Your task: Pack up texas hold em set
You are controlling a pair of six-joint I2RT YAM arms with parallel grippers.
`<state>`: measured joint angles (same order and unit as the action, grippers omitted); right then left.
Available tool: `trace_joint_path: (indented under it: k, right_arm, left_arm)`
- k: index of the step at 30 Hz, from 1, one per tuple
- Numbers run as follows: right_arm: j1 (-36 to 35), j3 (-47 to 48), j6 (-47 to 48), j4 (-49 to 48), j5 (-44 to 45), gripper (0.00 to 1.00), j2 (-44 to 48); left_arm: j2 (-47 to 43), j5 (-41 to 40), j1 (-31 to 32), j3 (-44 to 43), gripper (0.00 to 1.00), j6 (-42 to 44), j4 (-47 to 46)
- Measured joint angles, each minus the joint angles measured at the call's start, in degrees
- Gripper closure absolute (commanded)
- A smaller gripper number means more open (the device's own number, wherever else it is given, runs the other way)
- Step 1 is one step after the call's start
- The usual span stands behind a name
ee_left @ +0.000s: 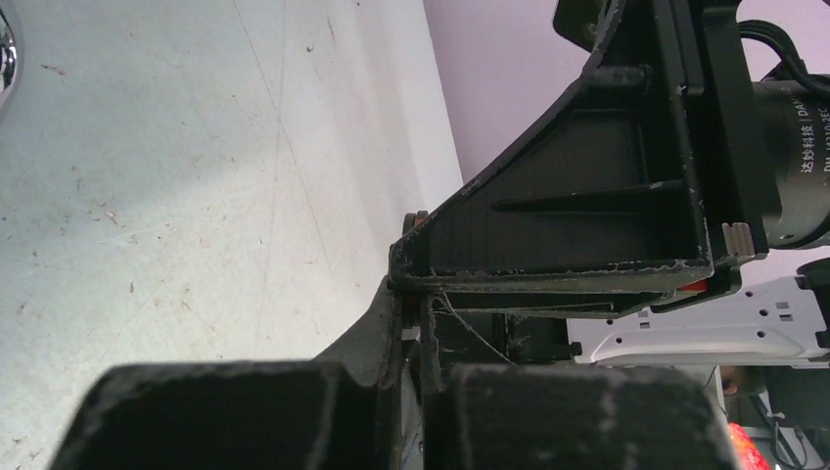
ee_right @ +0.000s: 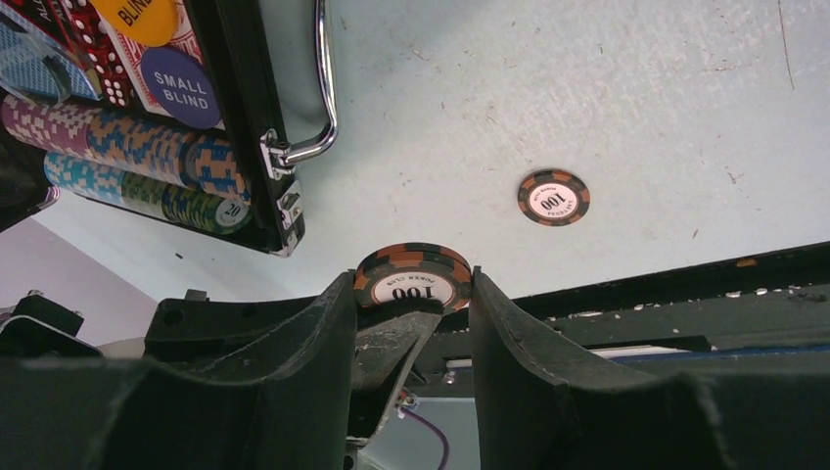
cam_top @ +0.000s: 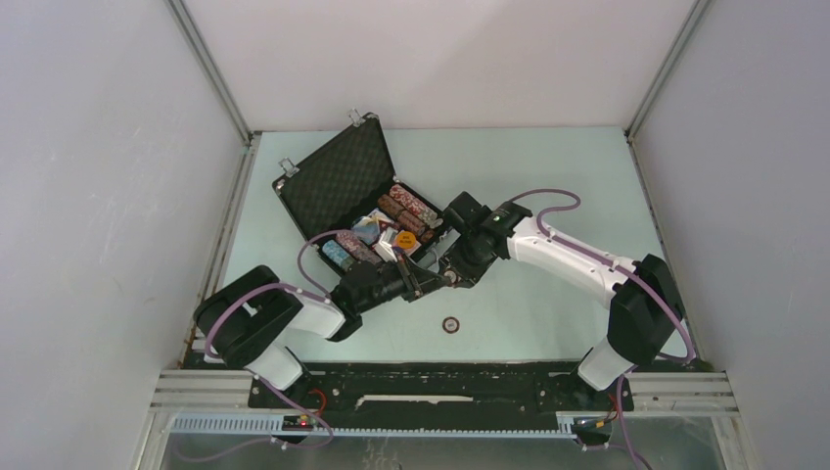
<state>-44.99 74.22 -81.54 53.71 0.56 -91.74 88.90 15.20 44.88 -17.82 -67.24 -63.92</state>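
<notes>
1. We see the black rectangular briefcase with silver trim (cam_top: 336, 182) on the pale table (cam_top: 548, 176), left of centre and toward the far side. It is open, with the foam-lined lid tilted back to the far left.
2. In the base: rows of multicoloured poker chips (ee_right: 127, 147) lying on edge, a round yellow button (ee_right: 145, 15) and a round blue "SMALL BLIND" button (ee_right: 179, 88). The silver handle (ee_right: 328, 88) hangs off the near-right wall of the case.
3. The right gripper (ee_right: 413, 294) sits just off that near-right wall, well above the table. Its jaws are part-closed, clamping a short stack of orange-and-black "100" chips (ee_right: 411, 269) across its diameter. The top face of the stack points at the wrist camera.
4. The left gripper (ee_left: 411, 328) comes in from the left and meets the right gripper tip to tip. Its fingers (ee_left: 225, 411) are drawn almost together, leaving only a thin slit.
5. We see an orange-and-white sliver in that slit. We cannot tell whether it is a chip edge or whether it is actually gripped.
6. In the right wrist view a dark part sits under the held stack, between the right jaws. We cannot tell what it is.
7. One single orange-and-black "100" chip (cam_top: 451, 324) lies flat on the table, near side of both grippers, well apart from the case.
</notes>
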Motion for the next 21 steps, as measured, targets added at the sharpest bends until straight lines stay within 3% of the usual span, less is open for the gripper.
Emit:
trace_joint_path:
  k: [1,7,8,11,16,21]
  right_arm:
    - [0.00,0.00,0.00,-0.04,0.02,0.75,0.00]
    - [-0.11,0.00,0.46,-0.59,0.55,0.22,0.02]
    - [-0.11,0.00,1.01,-0.63,1.03,0.17,0.07]
    - [1.05,0.00,5.88,-1.05,2.32,0.14,1.05]
    - [7.65,-0.04,23.08,-4.63,1.84,0.13,8.35]
    - [12.13,-3.37,41.62,-8.57,2.69,0.12,23.37]
  left_arm:
    - [-0.04,-0.07,0.00,0.00,1.00,-0.26,0.13]
    - [-2.95,-0.94,0.09,-0.48,1.00,0.90,5.11]
    - [-3.96,-1.18,0.15,-0.52,1.00,1.70,6.73]
    - [-9.14,-2.45,0.44,-0.76,1.00,5.81,15.65]
    - [-18.36,-5.40,0.09,-5.46,1.00,14.25,35.80]
    - [-21.70,-12.55,-0.87,-20.94,1.00,26.67,60.63]
